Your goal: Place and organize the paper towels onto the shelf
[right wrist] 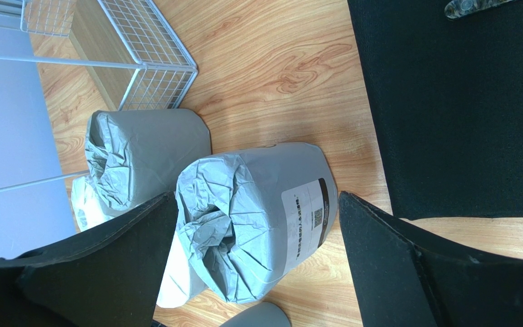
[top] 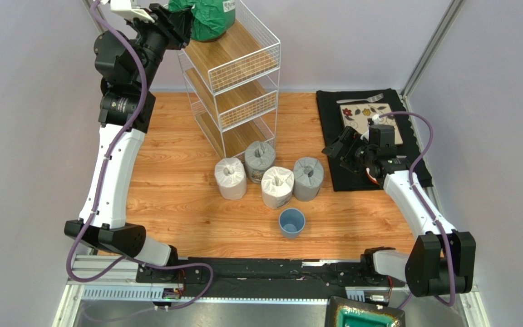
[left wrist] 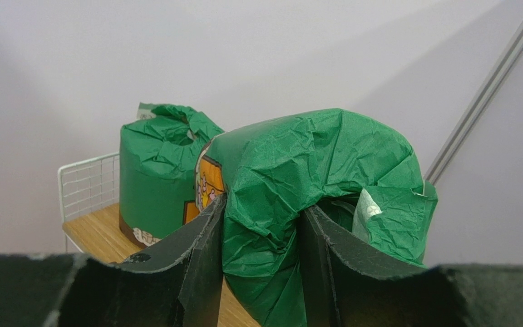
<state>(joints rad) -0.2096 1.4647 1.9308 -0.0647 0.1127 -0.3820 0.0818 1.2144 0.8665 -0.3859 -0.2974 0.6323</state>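
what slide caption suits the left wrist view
Left pincer clamps a crumpled green roll beside a second green roll on the shelf.

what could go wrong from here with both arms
1. The left tool seems to pinch the green roll only by one side wall, so it may slip or tear free above the shelf.
2. That roll hangs close to the second green roll on the top tier. Setting it down could shove that one.
3. The right tool is open by a grey roll, with the second grey roll close beside. Closing in could knock it.
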